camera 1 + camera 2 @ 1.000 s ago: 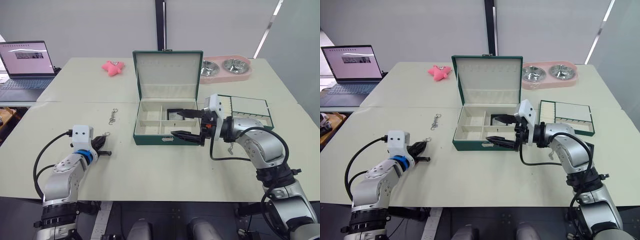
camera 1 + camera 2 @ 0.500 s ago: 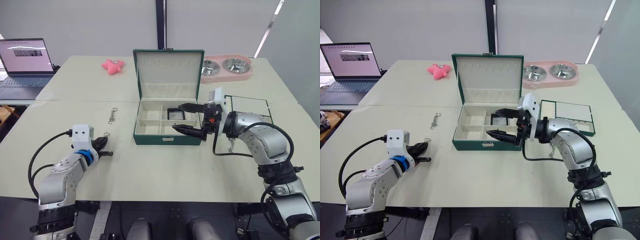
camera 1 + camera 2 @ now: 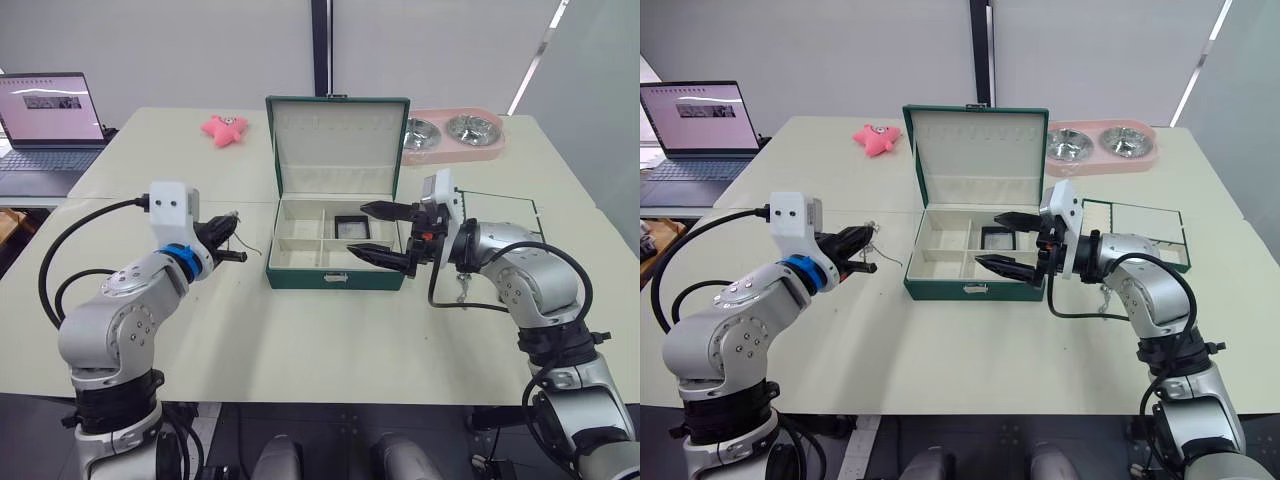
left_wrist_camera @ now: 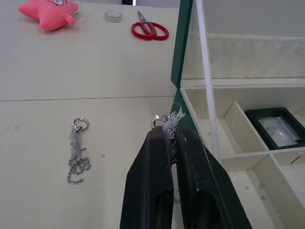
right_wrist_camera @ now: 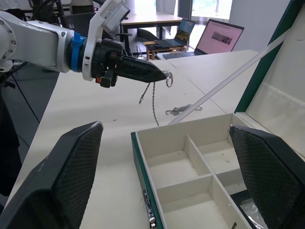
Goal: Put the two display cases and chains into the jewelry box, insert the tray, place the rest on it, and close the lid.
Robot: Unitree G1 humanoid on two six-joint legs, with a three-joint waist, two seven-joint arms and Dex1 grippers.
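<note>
You are still near the start: one display case [image 3: 352,227] is lying in the jewelry box [image 3: 300,278], your left gripper [image 4: 172,136] is pinching a chain [image 5: 153,104], your right gripper [image 3: 385,233] is hanging wide and empty, and another chain [image 4: 76,160] is waiting on the bench [image 3: 300,340].

Bright, even overhead light, shadows soft and faint on the pale table [image 3: 300,330]. Laptop screen [image 3: 52,94] glows at upper left of the head views. Right wrist view: window glare blown out at top centre, near fingers [image 5: 71,171] soft. Left wrist view sharp mid-frame.
</note>
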